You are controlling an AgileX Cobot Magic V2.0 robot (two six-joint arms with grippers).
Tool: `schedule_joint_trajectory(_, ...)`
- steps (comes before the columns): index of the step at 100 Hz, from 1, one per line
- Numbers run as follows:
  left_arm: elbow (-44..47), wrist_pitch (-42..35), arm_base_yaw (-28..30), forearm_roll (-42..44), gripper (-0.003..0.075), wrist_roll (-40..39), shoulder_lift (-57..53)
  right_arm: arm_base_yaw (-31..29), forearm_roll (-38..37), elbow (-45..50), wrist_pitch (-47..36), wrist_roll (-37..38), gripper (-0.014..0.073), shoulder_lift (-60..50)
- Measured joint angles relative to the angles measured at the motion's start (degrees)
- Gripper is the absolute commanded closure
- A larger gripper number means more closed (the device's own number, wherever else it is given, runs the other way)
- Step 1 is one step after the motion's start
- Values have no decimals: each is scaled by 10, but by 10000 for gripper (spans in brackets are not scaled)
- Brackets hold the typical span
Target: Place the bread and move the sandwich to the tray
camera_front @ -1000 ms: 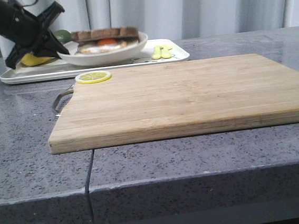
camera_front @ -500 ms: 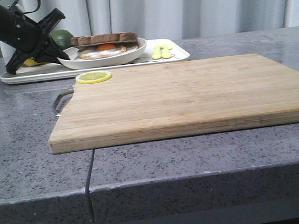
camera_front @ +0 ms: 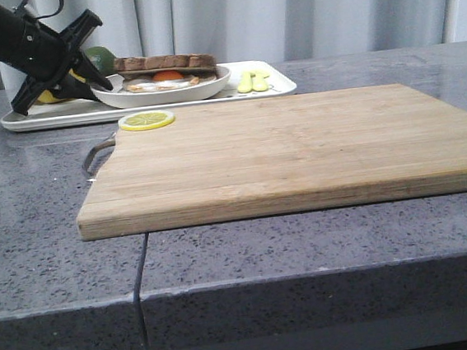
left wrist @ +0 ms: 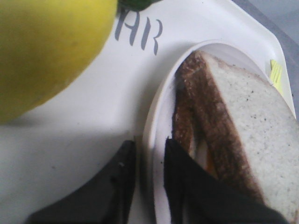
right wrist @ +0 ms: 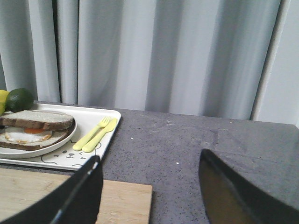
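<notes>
The sandwich [camera_front: 165, 66], two brown-crusted bread slices with a fried egg between them, lies on a round white plate [camera_front: 163, 91]. That plate rests on the white tray [camera_front: 54, 118] at the back left. My left gripper [camera_front: 96, 82] is at the plate's left edge. In the left wrist view its fingers [left wrist: 124, 177] straddle the plate rim [left wrist: 154, 121] closely, one outside and one inside beside the sandwich [left wrist: 233, 126]. My right gripper [right wrist: 149, 172] hangs open and empty over the counter, off the board's corner; the front view does not show it.
A whole lemon [camera_front: 48, 97] and a lime [camera_front: 98, 56] sit on the tray behind my left gripper. Pale green cutlery [camera_front: 252, 80] lies at the tray's right end. A lemon slice [camera_front: 145, 120] rests on the wooden cutting board [camera_front: 297, 148] in front.
The plate with the sandwich was raised and tilted a second ago; it has come down and now sits level on the tray. My left gripper lowered slightly with it.
</notes>
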Motion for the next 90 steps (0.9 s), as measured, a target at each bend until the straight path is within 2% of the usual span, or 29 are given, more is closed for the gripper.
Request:
schedule_joint_trajectory(12, -1, -1, 0, -4, 365, -1, 0, 0, 0, 0, 0, 0, 139, 0)
schedule_joint_trajectory(41, -12, 6, 0, 4, 365, -2, 0, 0, 0, 0, 0, 0, 139, 0)
schedule_joint_trajectory(68, -82, 70, 0, 120, 365, -52, 0, 0, 0, 0, 0, 0, 139, 0)
schedule_joint_trajectory(90, -152, 154, 0, 201, 365, -85, 0, 0, 0, 0, 0, 0, 139, 0)
